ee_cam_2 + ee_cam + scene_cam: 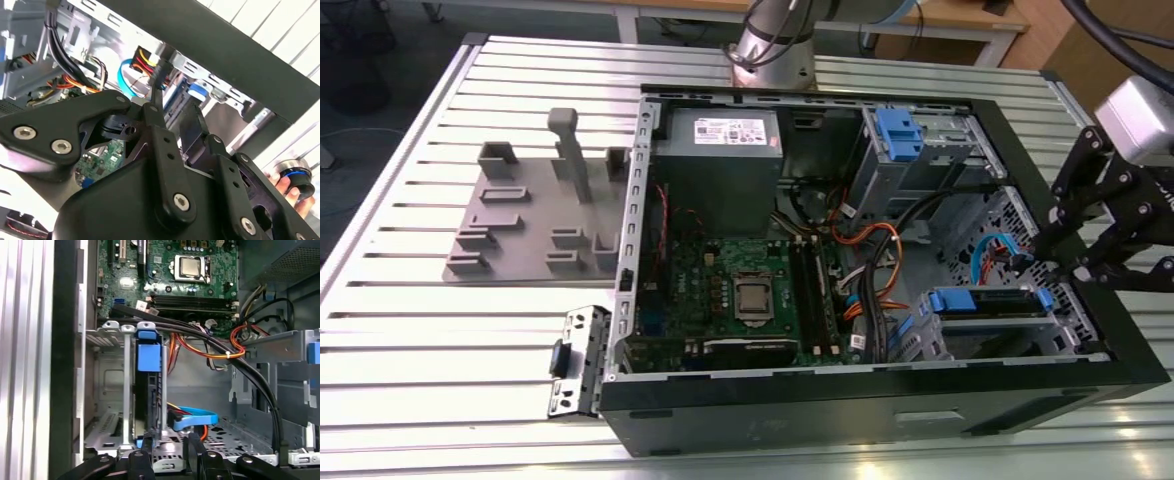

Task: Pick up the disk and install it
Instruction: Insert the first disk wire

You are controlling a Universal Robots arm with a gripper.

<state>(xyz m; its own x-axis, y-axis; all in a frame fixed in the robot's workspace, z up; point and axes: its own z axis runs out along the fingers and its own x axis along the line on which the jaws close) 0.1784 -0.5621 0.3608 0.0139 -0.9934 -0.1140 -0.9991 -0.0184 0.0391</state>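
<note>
Exterior view: my hand (1062,262) hangs at the case (1067,400) edge, fingers apart and empty. The disk (983,301) already stands in its bay (112,390). I judge I now can leave it there.

An open black computer case (1067,385) lies on a slatted metal table (440,350), showing a green motherboard (747,290), a grey power-supply box (718,165) and orange cables (200,351), with a grey plastic fixture (540,215) beside it.
</note>
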